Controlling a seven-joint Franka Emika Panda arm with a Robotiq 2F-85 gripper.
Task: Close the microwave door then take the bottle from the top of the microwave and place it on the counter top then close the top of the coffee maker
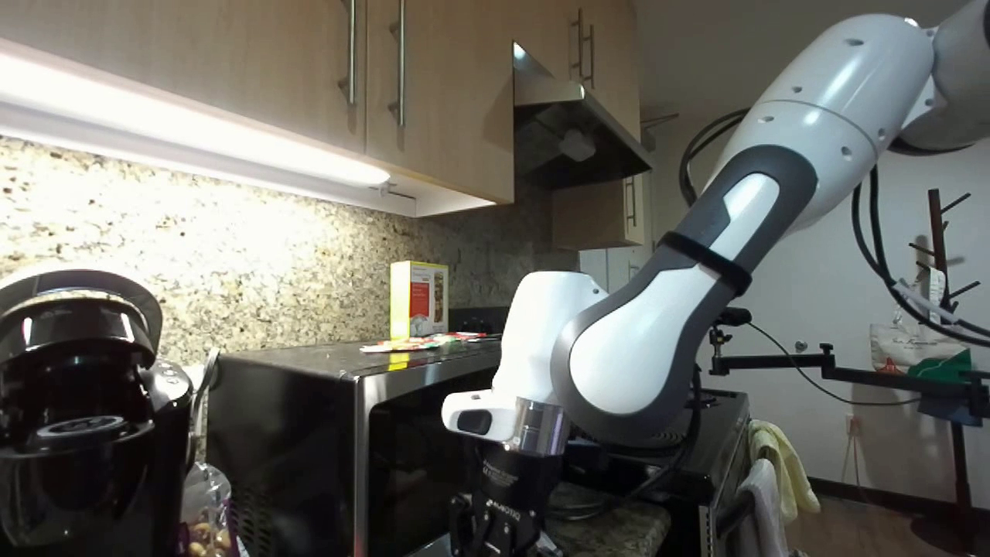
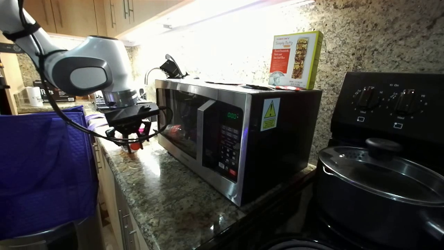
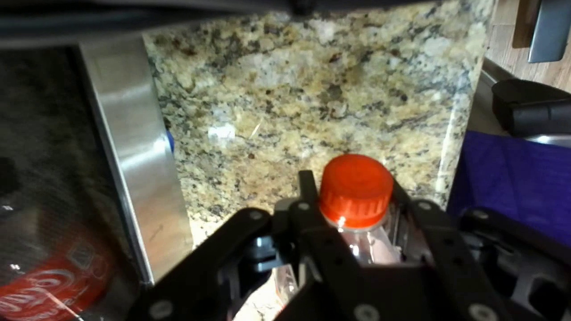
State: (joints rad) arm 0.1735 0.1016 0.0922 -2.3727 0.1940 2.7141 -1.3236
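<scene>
My gripper (image 3: 352, 191) is shut on the bottle, its fingers on either side just below the orange-red cap (image 3: 356, 187). The bottle's clear body (image 3: 370, 243) is largely hidden by the fingers. In an exterior view the gripper (image 2: 135, 143) hangs low over the speckled counter top (image 2: 173, 194), before the microwave's far end; whether bottle and counter touch, I cannot tell. The microwave door (image 2: 180, 118) sits closed, mirroring a red label. The coffee maker (image 1: 77, 433) stands beside the microwave (image 2: 277, 152). Its top (image 2: 170, 67) looks raised.
A snack box (image 2: 295, 59) and a flat colourful packet (image 1: 425, 342) lie on or stand atop the microwave. A lidded black pot (image 2: 374, 194) occupies the stove. Purple cloth (image 2: 45, 173) hangs beyond the counter's front edge. A clear bag (image 1: 205, 518) sits between coffee maker and microwave.
</scene>
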